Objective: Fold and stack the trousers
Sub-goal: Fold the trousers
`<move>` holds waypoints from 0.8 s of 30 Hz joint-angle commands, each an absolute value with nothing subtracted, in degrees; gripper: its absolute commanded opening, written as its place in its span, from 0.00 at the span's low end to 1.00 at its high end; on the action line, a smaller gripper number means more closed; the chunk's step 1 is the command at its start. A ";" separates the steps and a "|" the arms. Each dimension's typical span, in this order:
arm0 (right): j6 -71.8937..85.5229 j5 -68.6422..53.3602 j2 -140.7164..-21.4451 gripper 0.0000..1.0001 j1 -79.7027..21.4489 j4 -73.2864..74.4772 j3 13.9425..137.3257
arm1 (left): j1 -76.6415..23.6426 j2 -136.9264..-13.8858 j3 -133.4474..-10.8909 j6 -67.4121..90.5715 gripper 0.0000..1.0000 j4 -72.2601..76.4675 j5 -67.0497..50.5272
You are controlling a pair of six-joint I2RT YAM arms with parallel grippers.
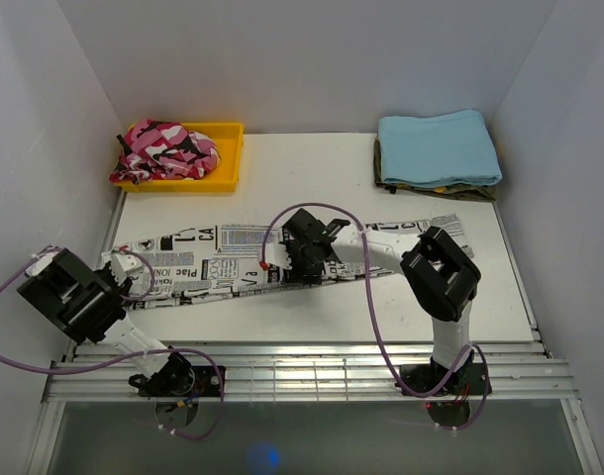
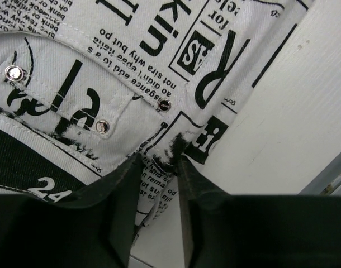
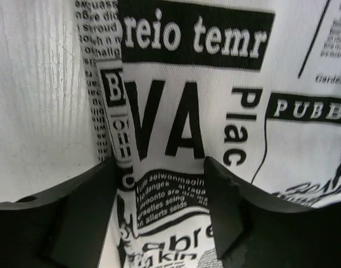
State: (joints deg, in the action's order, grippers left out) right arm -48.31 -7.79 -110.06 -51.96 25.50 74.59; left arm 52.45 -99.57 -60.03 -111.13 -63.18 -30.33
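1. White newsprint-pattern trousers (image 1: 223, 259) lie stretched as one long strip across the surface (image 1: 312, 163), waist end left.
2. Left claw (image 2: 159, 162): narrow, at the waist edge below the rivets (image 2: 103, 126), probably to carry that end over.
3. Right claw (image 3: 159, 167): wide, straddling the mid-leg edge, not yet clamped. Likely the fold line.

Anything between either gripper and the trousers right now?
Nothing visible. The left gripper is at the edge of the trousers, next to the rivets. The right gripper is down on the cloth mid-length, fingers apart with a strip of fabric between them.
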 commanded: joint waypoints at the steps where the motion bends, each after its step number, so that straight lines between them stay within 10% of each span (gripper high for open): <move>1: -45.01 -9.40 -105.58 0.74 -50.37 32.87 75.75 | 53.00 -98.62 -62.13 -113.63 0.48 -61.92 -29.17; 8: -38.41 -20.20 -92.65 0.82 -35.73 37.34 77.43 | 46.79 -86.32 -71.98 -117.34 0.80 -73.57 -40.87; 24: -31.64 -30.59 -104.92 0.52 22.75 52.47 87.01 | 7.31 -82.35 -56.52 -54.86 0.68 -44.49 -39.04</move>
State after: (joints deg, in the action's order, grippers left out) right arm -34.06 -27.09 -102.39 20.75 47.75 83.48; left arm 11.79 -84.27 -60.34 -71.44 -53.28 -40.84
